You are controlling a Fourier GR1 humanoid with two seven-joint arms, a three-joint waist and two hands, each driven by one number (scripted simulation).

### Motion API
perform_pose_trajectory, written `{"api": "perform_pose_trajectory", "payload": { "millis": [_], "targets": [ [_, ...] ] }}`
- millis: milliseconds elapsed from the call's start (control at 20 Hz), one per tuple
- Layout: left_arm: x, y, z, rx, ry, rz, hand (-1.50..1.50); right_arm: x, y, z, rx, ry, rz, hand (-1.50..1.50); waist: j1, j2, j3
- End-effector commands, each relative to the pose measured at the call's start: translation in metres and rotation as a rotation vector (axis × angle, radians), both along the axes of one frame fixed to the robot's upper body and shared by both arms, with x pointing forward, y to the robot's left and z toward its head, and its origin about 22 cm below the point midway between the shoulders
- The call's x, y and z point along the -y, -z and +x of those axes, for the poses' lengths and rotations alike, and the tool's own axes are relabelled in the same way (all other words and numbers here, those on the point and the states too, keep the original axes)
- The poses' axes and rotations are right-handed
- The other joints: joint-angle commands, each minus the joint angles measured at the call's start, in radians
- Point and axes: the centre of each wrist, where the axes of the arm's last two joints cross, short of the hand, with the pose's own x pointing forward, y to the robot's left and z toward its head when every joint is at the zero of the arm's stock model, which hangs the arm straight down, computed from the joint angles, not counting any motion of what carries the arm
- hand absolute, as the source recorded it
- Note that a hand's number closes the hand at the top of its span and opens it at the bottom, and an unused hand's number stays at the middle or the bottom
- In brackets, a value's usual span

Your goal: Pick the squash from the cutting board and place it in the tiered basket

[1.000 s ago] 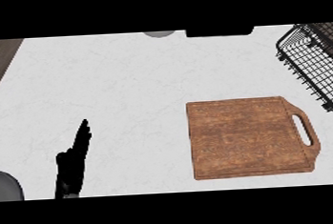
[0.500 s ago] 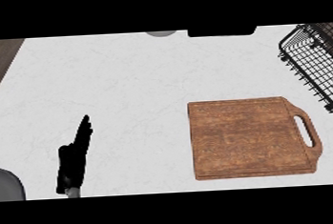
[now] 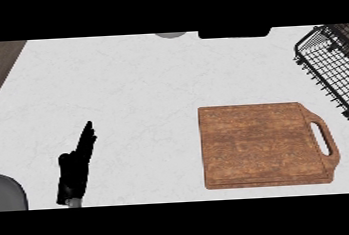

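Robot hand [image 3: 75,165], our left, rests open and empty well left of the cutting board [image 3: 264,144], where we see no squash, so any reach risks closing on nothing.

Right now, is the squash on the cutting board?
No, the cutting board shows only bare wood on top, and no squash appears anywhere on the counter.
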Motion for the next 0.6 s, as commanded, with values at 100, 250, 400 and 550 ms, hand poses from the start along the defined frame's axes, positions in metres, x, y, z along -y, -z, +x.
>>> {"api": "perform_pose_trajectory", "payload": {
  "millis": [100, 250, 400, 550],
  "targets": [
    [0.016, -0.002, 0.001, -0.010, 0.023, -0.009, 0.00, 0.009, 0.036, 0.029, -0.086, 0.017, -0.018, 1.50, 0.010, 0.004, 0.001],
    [0.005, 0.006, -0.005, 0.006, -0.015, -0.003, 0.00, 0.018, 0.054, 0.031, -0.070, 0.035, 0.019, 1.50, 0.004, 0.003, 0.001],
    [0.000, -0.007, -0.003, -0.002, 0.010, -0.015, 0.00, 0.001, 0.074, 0.047, -0.073, 0.021, 0.032, 1.50, 0.003, 0.001, 0.001],
    [-0.001, 0.006, 0.000, -0.009, 0.000, 0.006, 0.00, 0.009, 0.083, 0.040, 0.067, 0.024, 0.172, 1.50, -0.014, -0.001, 0.001]
  ]
}}
